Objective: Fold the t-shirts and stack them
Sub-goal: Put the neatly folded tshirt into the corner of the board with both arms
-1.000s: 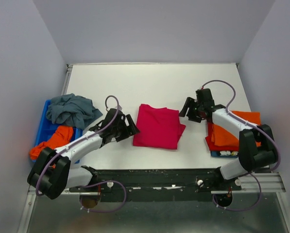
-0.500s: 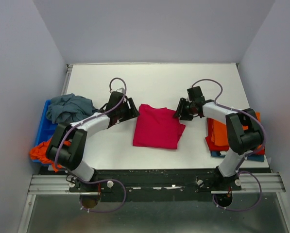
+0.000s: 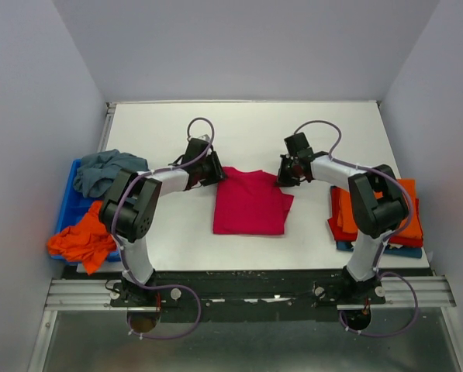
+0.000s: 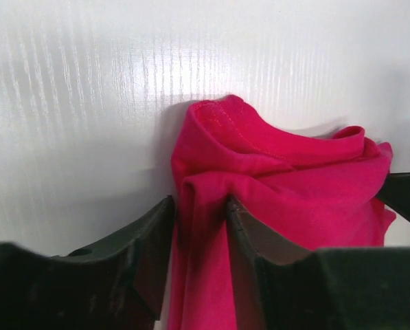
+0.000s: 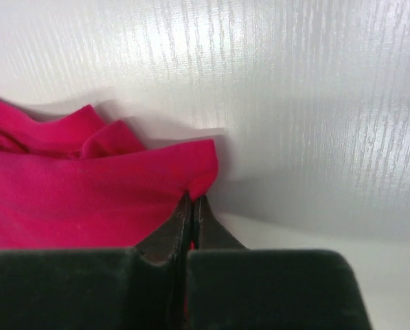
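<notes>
Shirt (image 3: 249, 205): 1 of 2 far corners taken; right claw (image 5: 192, 201) pinched shut on 1, left claw (image 4: 199, 210) still closing on other; body lies nearward.

No readable text, labels or numbers (any view); no brands

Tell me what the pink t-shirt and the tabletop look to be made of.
Pink t-shirt: soft matte knit, probably cotton jersey; it drapes in limp folds and shows a stitched hem. Tabletop: white, semi-glossy sheet with fine parallel ribs and streaky glare, possibly corrugated plastic, though I can't be sure.
</notes>
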Robot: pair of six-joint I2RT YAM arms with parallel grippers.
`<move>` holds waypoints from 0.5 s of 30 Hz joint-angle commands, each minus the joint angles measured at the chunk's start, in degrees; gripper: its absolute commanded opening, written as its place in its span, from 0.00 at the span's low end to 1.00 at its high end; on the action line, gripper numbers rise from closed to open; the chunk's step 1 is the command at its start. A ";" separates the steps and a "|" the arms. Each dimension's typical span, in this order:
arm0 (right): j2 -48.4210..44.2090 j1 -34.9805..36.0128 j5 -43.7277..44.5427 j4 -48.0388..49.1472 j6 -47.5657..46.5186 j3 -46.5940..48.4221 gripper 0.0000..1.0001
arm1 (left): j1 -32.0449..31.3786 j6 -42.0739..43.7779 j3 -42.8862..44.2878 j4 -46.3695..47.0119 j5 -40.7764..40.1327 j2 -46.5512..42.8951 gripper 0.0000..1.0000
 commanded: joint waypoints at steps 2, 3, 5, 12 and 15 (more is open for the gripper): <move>1.99 0.72 1.89 -1.89 0.18 -0.56 0.01 | 0.22 -0.48 0.92 1.37 -0.20 2.57 0.42; 0.59 0.72 1.98 -1.02 -0.08 -1.35 0.01 | 0.22 -0.66 0.48 1.98 -0.46 2.40 0.38; -3.27 0.81 2.77 1.00 -0.61 -3.80 0.01 | 0.22 -0.84 -0.75 4.08 -0.47 1.87 0.33; -16.72 5.45 6.88 6.20 -4.47 -11.98 0.01 | 0.13 1.09 -3.74 6.73 1.38 1.08 0.00; -20.24 8.71 8.84 7.60 -5.45 -15.58 0.01 | 0.13 2.49 -5.06 6.73 0.42 -0.33 0.00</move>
